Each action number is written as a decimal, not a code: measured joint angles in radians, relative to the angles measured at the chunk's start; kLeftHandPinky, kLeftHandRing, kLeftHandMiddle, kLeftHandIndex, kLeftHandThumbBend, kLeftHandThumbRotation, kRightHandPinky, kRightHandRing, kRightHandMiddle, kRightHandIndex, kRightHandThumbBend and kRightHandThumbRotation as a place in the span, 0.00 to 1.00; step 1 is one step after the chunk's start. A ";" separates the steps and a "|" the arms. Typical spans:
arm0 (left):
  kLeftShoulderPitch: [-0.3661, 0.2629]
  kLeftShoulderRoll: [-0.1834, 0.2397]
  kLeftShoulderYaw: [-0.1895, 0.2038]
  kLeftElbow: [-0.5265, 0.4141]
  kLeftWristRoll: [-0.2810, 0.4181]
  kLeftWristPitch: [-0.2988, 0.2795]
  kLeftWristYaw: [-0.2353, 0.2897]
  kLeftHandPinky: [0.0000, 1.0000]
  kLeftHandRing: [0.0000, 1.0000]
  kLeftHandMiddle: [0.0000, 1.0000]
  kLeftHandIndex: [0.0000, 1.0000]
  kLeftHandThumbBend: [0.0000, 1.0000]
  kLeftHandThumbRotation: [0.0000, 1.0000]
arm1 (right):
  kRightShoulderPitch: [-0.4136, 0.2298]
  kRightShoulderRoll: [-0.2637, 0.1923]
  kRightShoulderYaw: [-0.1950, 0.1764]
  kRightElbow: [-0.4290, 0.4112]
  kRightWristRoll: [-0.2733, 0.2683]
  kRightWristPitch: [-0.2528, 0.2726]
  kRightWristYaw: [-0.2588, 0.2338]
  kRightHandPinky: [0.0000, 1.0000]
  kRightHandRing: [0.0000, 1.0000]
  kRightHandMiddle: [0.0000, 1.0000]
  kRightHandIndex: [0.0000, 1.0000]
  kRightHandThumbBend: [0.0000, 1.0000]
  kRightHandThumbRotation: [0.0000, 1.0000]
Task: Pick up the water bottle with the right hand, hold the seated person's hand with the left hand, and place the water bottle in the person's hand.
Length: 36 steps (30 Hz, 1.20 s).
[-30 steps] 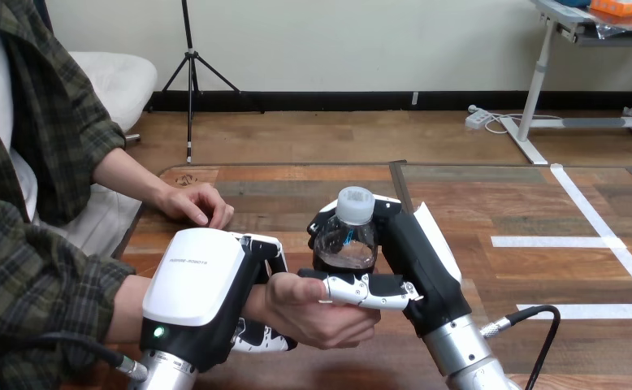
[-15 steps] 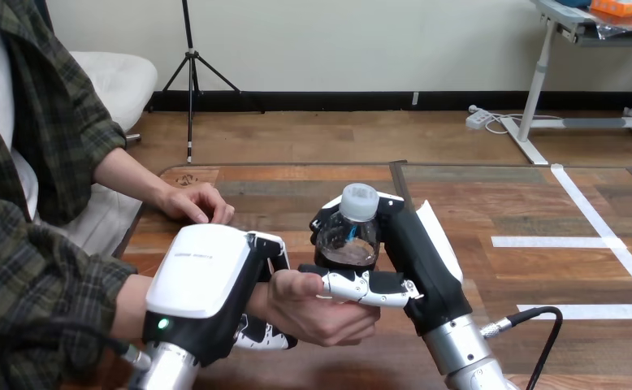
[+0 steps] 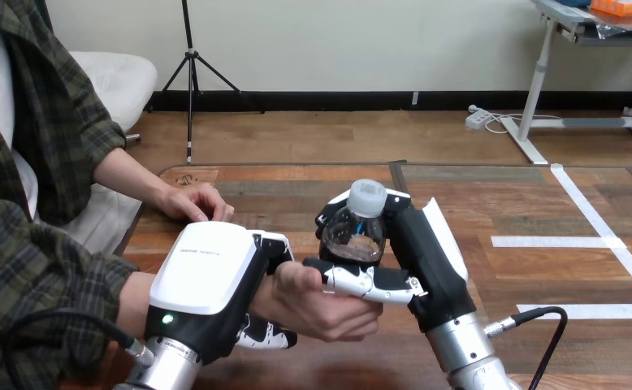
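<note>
A clear water bottle (image 3: 355, 231) with a white cap and dark liquid stands upright in my right hand (image 3: 414, 244), whose fingers and thumb are curled round it. The bottle's base is hidden behind my right thumb and the person's near hand (image 3: 317, 302), which is held thumb up above the table's front. My left hand (image 3: 215, 280) covers that person's wrist from above, with its fingers curled round it. My right thumb lies across the person's fingers.
The person's other hand (image 3: 195, 203) rests flat on the wooden table (image 3: 491, 211) at the back left, near its edge. White tape lines (image 3: 597, 242) mark the table's right part. A black cable (image 3: 540, 325) loops by my right forearm.
My right hand has shifted the bottle only slightly to the right. My left hand has slid a little to the right along the person's wrist.
</note>
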 measured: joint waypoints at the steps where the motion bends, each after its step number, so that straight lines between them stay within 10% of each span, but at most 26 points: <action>1: 0.000 0.000 0.000 0.000 0.000 0.000 0.000 0.51 0.55 0.58 0.58 0.95 0.00 | -0.001 0.000 -0.001 0.000 0.000 -0.002 -0.001 0.37 0.42 0.46 0.48 0.64 0.00; 36: 0.001 0.015 -0.004 0.001 0.097 0.025 0.022 0.61 0.69 0.71 0.67 0.99 0.00 | -0.018 0.004 -0.017 0.000 0.014 -0.017 -0.006 0.37 0.41 0.46 0.48 0.66 0.00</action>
